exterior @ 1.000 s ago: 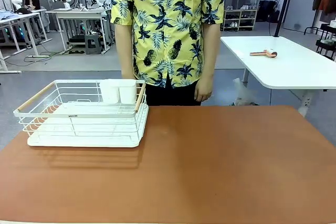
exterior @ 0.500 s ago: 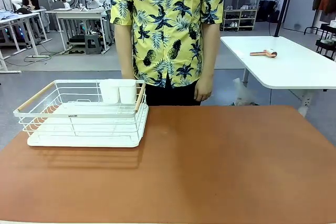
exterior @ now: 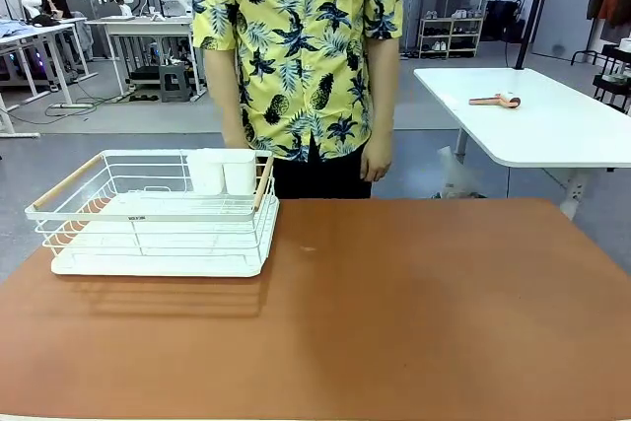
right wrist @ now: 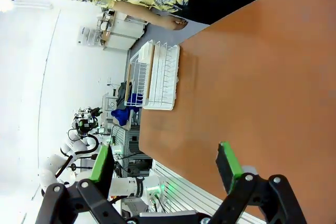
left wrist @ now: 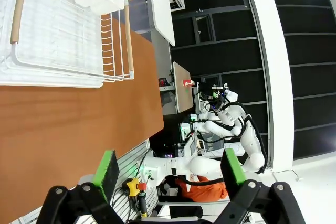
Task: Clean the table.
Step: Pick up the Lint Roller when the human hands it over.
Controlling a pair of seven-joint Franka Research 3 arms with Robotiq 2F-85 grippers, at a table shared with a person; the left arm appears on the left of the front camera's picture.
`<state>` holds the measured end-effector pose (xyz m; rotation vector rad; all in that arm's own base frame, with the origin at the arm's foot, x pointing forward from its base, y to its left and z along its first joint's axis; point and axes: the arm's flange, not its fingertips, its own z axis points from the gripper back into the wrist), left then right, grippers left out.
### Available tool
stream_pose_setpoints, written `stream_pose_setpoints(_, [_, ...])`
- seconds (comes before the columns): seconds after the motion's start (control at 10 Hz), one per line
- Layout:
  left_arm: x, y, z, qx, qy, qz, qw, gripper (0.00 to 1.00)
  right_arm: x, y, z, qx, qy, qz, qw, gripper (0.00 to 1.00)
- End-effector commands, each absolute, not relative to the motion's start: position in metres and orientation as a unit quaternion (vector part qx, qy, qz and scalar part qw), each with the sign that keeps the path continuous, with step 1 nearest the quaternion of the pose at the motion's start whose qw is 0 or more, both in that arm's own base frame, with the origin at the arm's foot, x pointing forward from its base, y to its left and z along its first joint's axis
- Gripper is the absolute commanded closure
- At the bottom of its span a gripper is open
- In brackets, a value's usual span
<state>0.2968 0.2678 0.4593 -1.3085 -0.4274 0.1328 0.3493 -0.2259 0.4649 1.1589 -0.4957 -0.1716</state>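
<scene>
Right, your left pincer point(left wrist: 168, 174) and right pincer point(right wrist: 165, 166) both stand spread wide, gripping nothing. The table point(exterior: 414, 303) lies ahead of each, its long axis running side to side across the front view. The dish rack point(exterior: 158, 214) on it carries a small label, too small to read.
</scene>
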Motion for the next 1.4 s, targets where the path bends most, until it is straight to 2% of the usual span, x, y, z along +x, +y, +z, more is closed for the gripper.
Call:
stream_pose_setpoints(0.0, [0.2958, 0.2702, 0.4599, -0.612, -0.204, 0.053, 0.762, 0.00, 0.3498, -0.2259, 0.4672, 0.546, -0.235, -0.077, 0.800, 0.00])
stream_pose_setpoints(1.3, [0.2958, 0.2702, 0.4599, -0.612, -0.204, 0.053, 0.762, 0.00, 0.3498, -0.2259, 0.4672, 0.546, -0.235, -0.077, 0.800, 0.00])
